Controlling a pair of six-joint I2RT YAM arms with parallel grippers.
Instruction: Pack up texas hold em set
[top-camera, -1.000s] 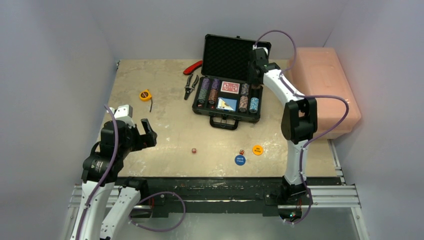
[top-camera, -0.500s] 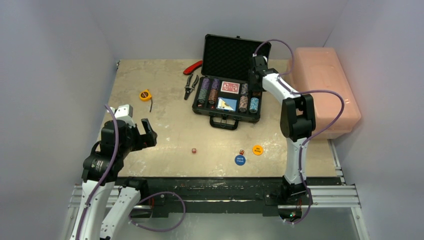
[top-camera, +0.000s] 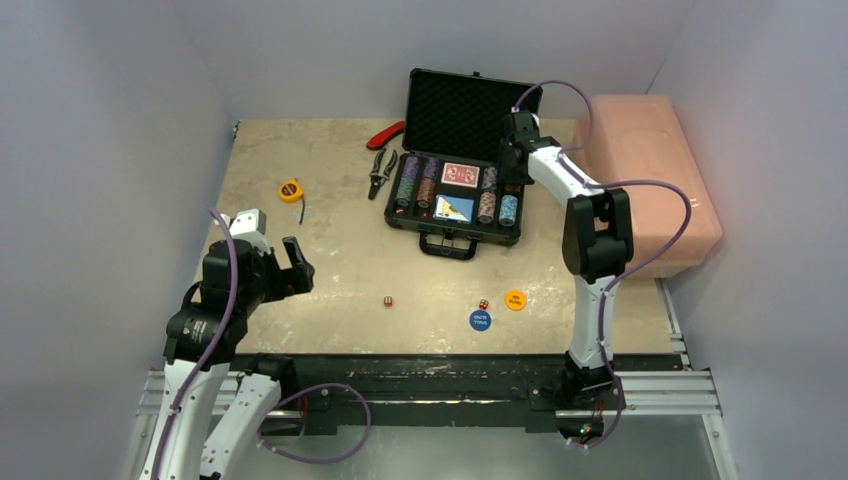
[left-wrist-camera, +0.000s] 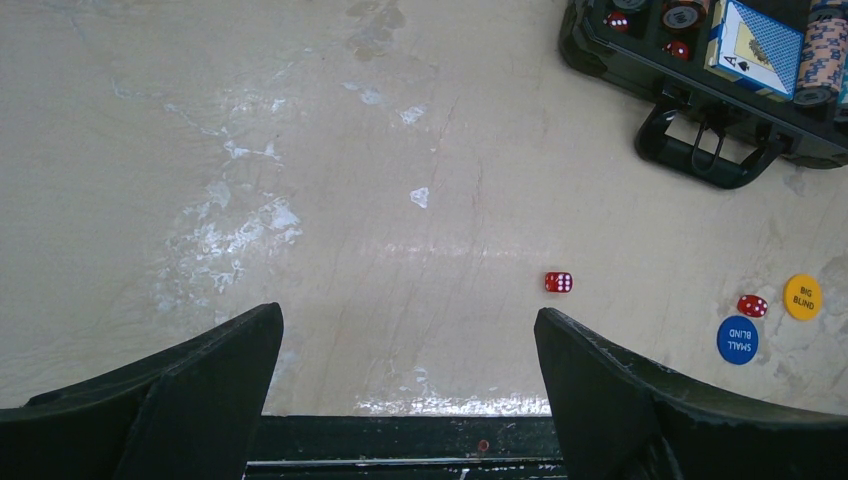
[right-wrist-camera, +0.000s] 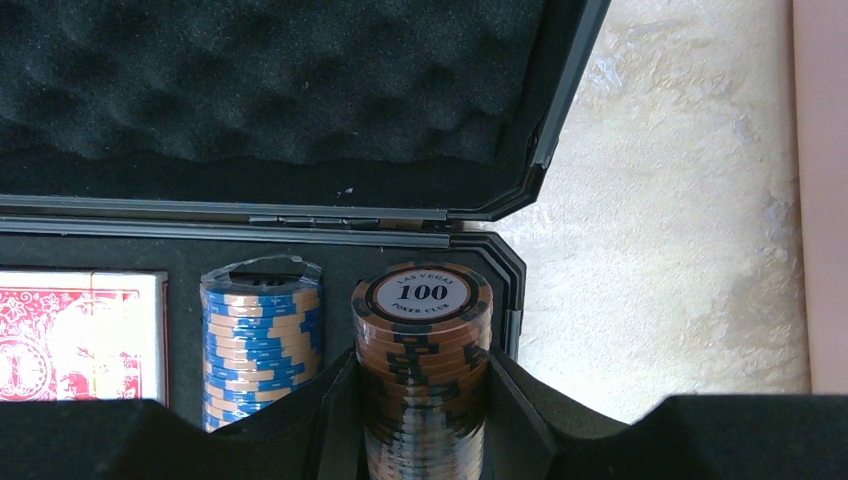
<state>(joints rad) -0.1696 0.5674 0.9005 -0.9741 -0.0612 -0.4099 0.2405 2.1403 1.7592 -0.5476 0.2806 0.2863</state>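
Right wrist: lower brown stack (right-wrist-camera: 425, 300), clamped in right gripper (right-wrist-camera: 425, 420), squarely beside blue stack (right-wrist-camera: 260, 340); leave wide-spread left gripper (left-wrist-camera: 410, 380) parked.

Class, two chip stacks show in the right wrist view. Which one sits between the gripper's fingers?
The brown-and-black stack with 100 on its top chip. The blue-and-tan stack stands free to its left.

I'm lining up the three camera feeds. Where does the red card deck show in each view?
Top external: red card deck in the far middle compartment of the briefcase.
Left wrist: not in it; only the case's near part shows, top right.
Right wrist: at the left edge, beside the blue-striped chip stack.
Shared landmark: the briefcase, seen in all three.
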